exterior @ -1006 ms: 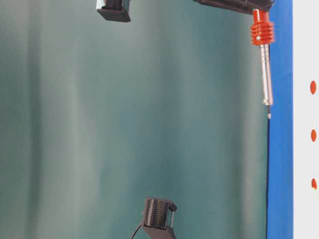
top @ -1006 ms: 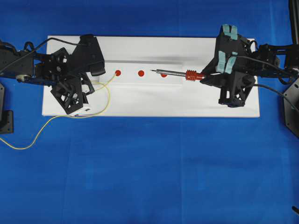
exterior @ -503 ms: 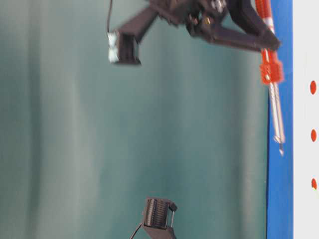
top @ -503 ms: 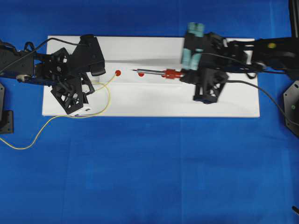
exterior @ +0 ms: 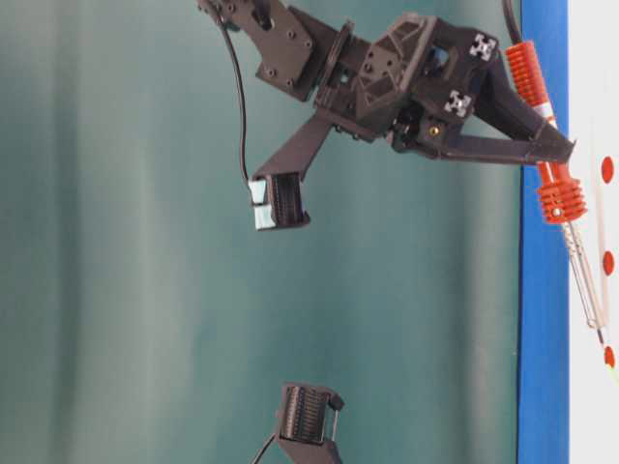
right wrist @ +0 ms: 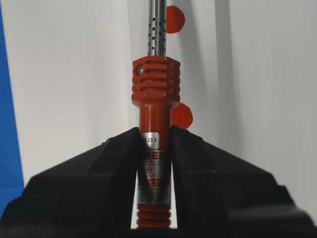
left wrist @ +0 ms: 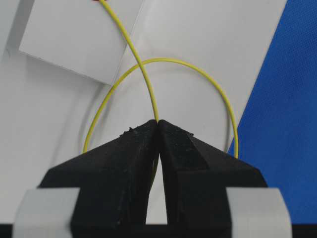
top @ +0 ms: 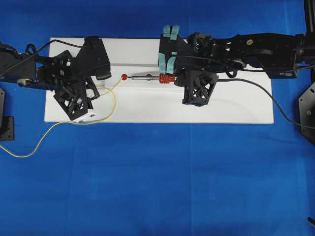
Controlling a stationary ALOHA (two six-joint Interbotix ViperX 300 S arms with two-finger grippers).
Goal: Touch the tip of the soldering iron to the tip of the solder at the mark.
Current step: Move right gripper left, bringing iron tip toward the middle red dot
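Note:
My left gripper (top: 95,90) is shut on the solder (top: 114,101), a thin yellow wire. In the left wrist view (left wrist: 158,121) the wire (left wrist: 146,84) runs from the closed jaws up to a red mark. Its tip lies on the leftmost red mark (top: 124,76). My right gripper (top: 178,78) is shut on the red handle of the soldering iron (top: 147,77), as the right wrist view (right wrist: 155,134) shows. The iron (right wrist: 154,84) slants down toward its tip and points left. Its fine tip ends right beside that mark, also in the table-level view (exterior: 588,290). I cannot tell if the tips touch.
The marks sit on a white board (top: 147,105) on blue cloth (top: 162,177). A second mark (top: 148,75) shows behind the iron's shaft. The wire loops over the board's front left and trails off onto the cloth (top: 29,147). The iron's black cord (top: 266,93) runs right.
My right arm has moved left along the row of marks with the iron, bringing its tip from near the right mark to the leftmost one. The left arm and the solder have not moved.

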